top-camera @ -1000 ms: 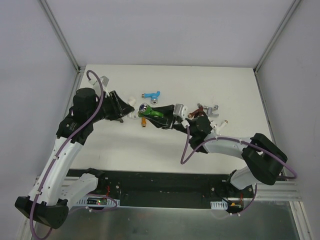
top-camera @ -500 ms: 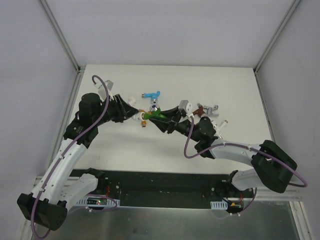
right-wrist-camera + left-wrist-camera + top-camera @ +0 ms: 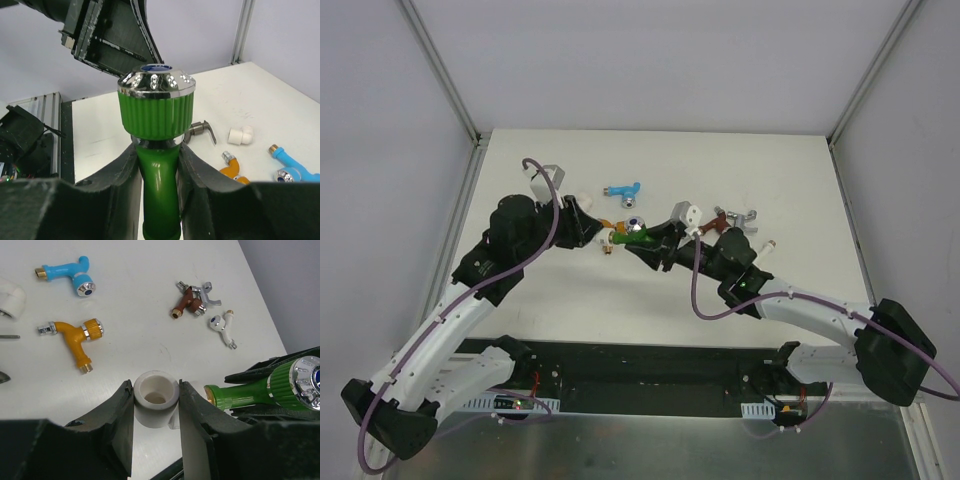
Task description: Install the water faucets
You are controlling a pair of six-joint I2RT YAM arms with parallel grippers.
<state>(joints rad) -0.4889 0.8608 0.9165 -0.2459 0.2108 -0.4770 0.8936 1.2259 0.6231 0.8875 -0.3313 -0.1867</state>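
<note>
At centre of the top view, green faucet is held beside fitting.
Fitting is clamped by left gripper, faucet by right gripper; thread and socket are not aligned, so cross-threading or slippage could be caused.

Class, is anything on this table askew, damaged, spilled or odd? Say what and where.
Nothing stands out. The blue faucet, orange faucet and white faucet lie loose on the table, unbroken; no spill shows. The green faucet and white fitting sit gripped.
</note>
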